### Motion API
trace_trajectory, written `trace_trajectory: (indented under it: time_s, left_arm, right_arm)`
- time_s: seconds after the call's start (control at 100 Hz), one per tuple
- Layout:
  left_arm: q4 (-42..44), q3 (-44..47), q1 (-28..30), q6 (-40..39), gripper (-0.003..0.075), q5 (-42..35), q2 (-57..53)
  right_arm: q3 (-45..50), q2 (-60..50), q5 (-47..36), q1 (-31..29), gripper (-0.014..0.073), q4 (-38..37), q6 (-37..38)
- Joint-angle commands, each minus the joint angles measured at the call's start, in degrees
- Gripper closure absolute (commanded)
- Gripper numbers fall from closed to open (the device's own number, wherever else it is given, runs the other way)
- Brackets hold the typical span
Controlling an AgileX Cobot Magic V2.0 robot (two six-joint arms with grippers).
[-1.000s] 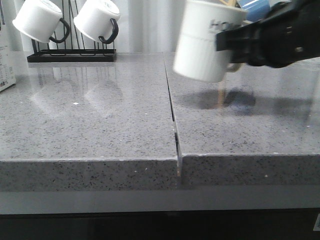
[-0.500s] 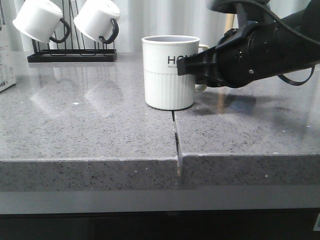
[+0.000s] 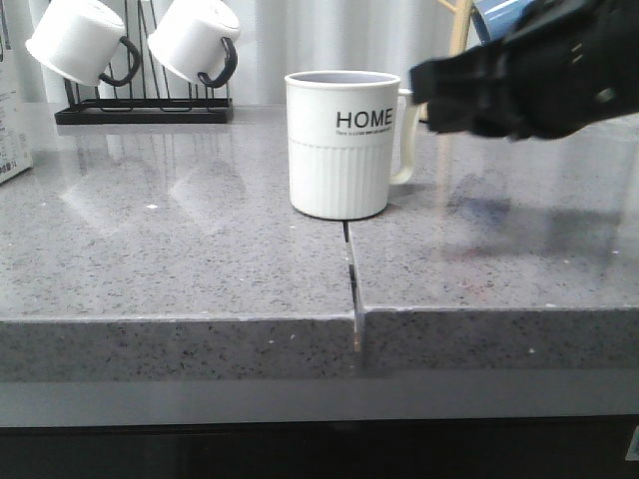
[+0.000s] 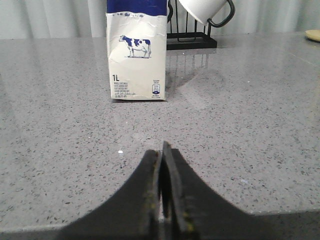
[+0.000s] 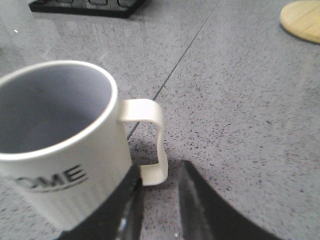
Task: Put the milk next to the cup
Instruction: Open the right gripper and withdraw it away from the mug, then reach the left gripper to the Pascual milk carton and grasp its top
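Observation:
The cup (image 3: 339, 145), a white "HOME" mug with a ribbed lower half, stands upright on the grey counter's middle seam, handle to the right. It also shows in the right wrist view (image 5: 55, 145). My right gripper (image 3: 427, 95) is just right of the handle, blurred. In its wrist view (image 5: 159, 187) it is open, with the handle's (image 5: 150, 142) lower end at the mouth of the gap. The milk (image 4: 136, 50), a white carton with a cow picture and blue top, stands upright ahead of my left gripper (image 4: 164, 150), which is shut and empty. An edge of the carton (image 3: 10, 135) shows at the far left.
A black rack (image 3: 145, 105) with white black-handled mugs (image 3: 195, 40) stands at the back left, behind the milk. A blue mug (image 3: 499, 15) on a wooden stand is at the back right. A round wooden piece (image 5: 302, 20) lies right of the cup.
The right gripper brought the cup down from the air, set it on the seam, then let go and drew back to the right. The cup stays put.

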Motion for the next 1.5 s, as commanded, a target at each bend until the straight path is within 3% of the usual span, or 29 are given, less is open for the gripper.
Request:
trace_trajectory:
  time_s: [0.0,0.13,0.42,0.67,0.91,0.99,1.14,1.32,1.49]
  left_arm:
    - [-0.52,2.34,0.23,-0.46,0.0741,-4.62,-1.80]
    - [-0.52,2.34,0.23,-0.46,0.0741,-4.62,-1.80]
    - [2.29,2.34,0.23,-0.24,0.0741,-4.52,-1.80]
    - [2.72,2.34,0.23,-0.24,0.0741,-5.15,-1.80]
    - [2.95,2.34,0.23,-0.10,0.0741,-6.62,-1.80]
    - [6.01,2.34,0.64,-0.09,0.0741,-10.68,-1.80]
    - [2.25,1.21,0.69,-0.09,0.0741,-19.43,-1.69]
    - [3.87,-9.45,0.69,-0.09,0.0741,-8.49,3.04]
    - [8.07,-20.15,0.69,-0.09,0.0740,-1.06,14.48]
  right_arm:
    - [0.68,-7.78,-0.39,-0.10,0.0506,-0.38,-0.25]
    - [2.70,-18.02,7.05,-0.10,0.0592,-0.38,-0.25]
    - [3.56,-38.94,30.97,-0.10,0.0599,-0.38,-0.25]
    - [9.75,-58.33,37.07,-0.10,0.0599,-0.38,-0.25]
    - [11.93,-71.43,48.71,-0.10,0.0599,-0.38,-0.25]
    - [11.93,-73.28,50.75,-0.10,0.0599,-0.38,-0.25]
    - [11.93,-73.62,51.00,-0.10,0.0599,-0.38,-0.25]
    - [11.93,-73.62,51.00,-0.10,0.0599,-0.38,-0.25]
    - [11.93,-73.62,51.00,-0.10,0.0599,-0.38,-0.25]
